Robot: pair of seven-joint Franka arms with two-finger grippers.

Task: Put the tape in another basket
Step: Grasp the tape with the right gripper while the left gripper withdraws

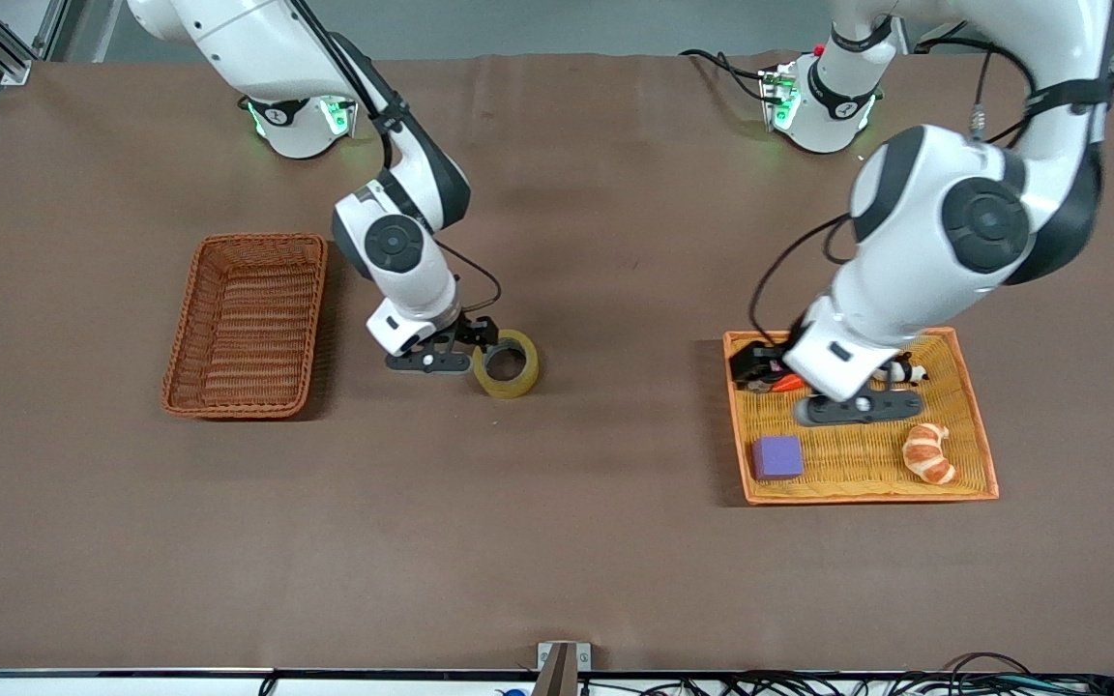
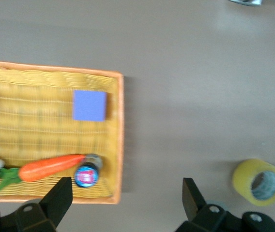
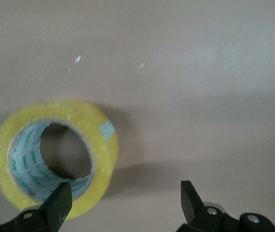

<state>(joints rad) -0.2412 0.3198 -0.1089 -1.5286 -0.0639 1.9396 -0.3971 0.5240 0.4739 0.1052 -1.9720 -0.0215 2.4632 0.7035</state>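
Beside your right gripper (image 1: 477, 360), the tape (image 1: 507, 363) lies flat on the table (image 1: 615, 541), off to one finger's side rather than between the wide-open, empty jaws. Close now and you would likely pinch air or shove the roll away from the basket (image 1: 246, 324). Your left gripper (image 1: 813, 379) is moving, spread and empty, over the yellow tray (image 1: 866, 493).

The ring-shaped roll of translucent yellow tape (image 1: 507, 363) has a grey inner core with small green print, and it lies on the plain brown table (image 1: 615, 541). The deep rectangular woven basket (image 1: 248, 324) is reddish-brown, while the shallow woven tray (image 1: 973, 425) is yellow with an orange rim. In the tray are a purple block (image 1: 776, 457), an orange carrot with green leaves (image 2: 45, 168) and a tan striped croissant (image 1: 929, 451).
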